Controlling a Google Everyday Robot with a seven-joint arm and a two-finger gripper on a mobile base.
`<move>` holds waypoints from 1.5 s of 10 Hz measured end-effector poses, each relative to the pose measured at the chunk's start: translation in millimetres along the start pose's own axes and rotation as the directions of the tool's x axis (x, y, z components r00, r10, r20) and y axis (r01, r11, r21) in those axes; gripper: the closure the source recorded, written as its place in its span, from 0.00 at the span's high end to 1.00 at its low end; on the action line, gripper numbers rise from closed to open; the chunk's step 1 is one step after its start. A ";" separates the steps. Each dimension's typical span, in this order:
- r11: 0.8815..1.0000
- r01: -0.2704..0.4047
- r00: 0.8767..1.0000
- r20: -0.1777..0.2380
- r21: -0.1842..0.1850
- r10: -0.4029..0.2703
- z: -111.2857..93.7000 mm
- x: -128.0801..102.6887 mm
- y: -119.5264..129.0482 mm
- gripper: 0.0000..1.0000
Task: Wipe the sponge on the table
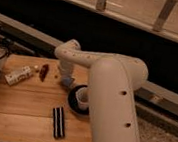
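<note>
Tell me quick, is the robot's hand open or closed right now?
Hand: low over the wooden table, beside the dark dish; closed, most likely holding the sponge.

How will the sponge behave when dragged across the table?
The sponge, at the gripper beside the dark dish, looks soft: it will likely squash and grip the grainy table. Being small, it is probably light and may slip free.
</note>
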 end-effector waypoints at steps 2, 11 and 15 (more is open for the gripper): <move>0.997 0.074 0.997 0.004 -0.031 -0.074 4.6 -10.0 26.0 0.04; 0.990 0.141 0.989 -0.033 -0.021 -0.141 3.6 -12.9 51.4 0.00; 0.990 0.144 0.988 -0.051 -0.014 -0.144 5.3 -11.5 52.8 0.00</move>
